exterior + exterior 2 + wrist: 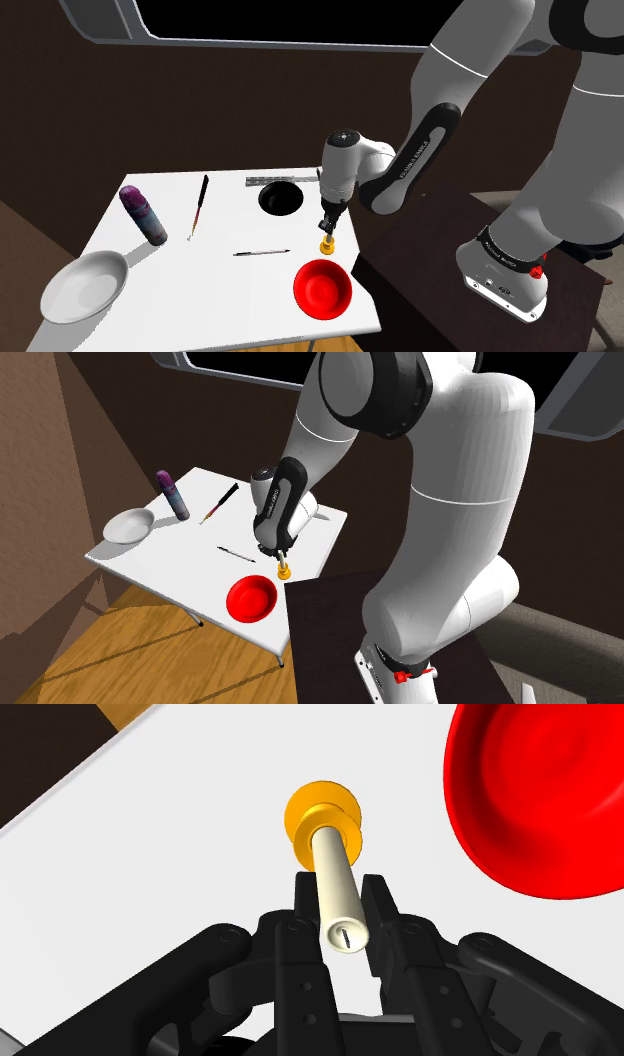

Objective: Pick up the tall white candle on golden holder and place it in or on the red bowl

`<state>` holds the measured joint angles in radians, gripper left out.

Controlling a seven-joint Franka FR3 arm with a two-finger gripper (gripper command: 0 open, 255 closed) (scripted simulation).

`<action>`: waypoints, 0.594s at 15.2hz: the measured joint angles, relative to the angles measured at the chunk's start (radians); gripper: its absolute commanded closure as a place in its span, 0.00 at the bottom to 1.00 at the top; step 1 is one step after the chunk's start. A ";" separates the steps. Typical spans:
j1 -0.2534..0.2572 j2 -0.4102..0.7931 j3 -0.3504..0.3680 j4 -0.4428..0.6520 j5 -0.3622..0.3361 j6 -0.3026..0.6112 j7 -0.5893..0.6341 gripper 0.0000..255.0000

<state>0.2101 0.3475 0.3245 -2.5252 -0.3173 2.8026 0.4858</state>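
A tall white candle stands upright on a golden holder, close to the table edge that faces the stand. My gripper comes straight down over it, and both black fingers press on the candle's upper part, so it is shut on the candle. From the shoulder view the gripper sits just above the holder, which is at or barely above the white table. The red bowl lies right beside it, toward the table's front corner. The second exterior view has the gripper, holder and bowl.
On the table are a black bowl behind the gripper, a thin pen, a red-and-black stick, a purple bottle and a white bowl. The dark stand adjoins the table at the shoulder view's right.
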 measured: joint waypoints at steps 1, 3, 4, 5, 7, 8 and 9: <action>0.000 0.000 0.000 0.000 0.000 0.000 0.000 1.00; 0.000 0.000 0.000 0.000 0.000 0.000 0.000 1.00; 0.000 0.000 0.000 0.000 0.000 0.000 0.000 1.00; -0.003 -0.007 0.006 -0.001 0.006 -0.006 -0.004 1.00; -0.020 -0.034 0.026 -0.010 0.029 -0.024 -0.022 1.00; -0.028 -0.049 0.038 -0.011 0.044 -0.036 -0.033 1.00; -0.035 -0.062 0.048 -0.013 0.057 -0.047 -0.041 1.00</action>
<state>0.1756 0.2852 0.3724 -2.5378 -0.2605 2.7556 0.4450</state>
